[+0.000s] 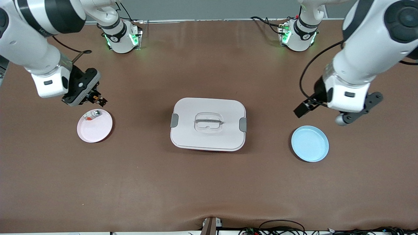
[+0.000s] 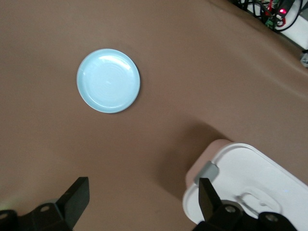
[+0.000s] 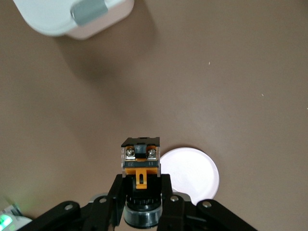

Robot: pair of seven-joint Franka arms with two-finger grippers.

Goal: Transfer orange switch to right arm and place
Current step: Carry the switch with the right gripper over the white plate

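right hand (image 1: 98, 98) gripping orange switch (image 3: 140, 156), left hand (image 2: 139, 202) open

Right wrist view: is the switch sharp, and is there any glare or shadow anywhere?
Right wrist view: orange switch sharp in the right end effector; container casts a soft shadow. Left wrist view: mild sheen on the blue plate. Front view: soft shadows on the table.

The counter (image 1: 209, 182) is plain matte brown. The lidded box (image 1: 208, 124) is white with grey side clips. One plate (image 1: 94, 125) is pale pink, the other plate (image 1: 310, 143) light blue. The orange switch (image 3: 140, 161) is black with an orange middle. Both arms are white with black bands.
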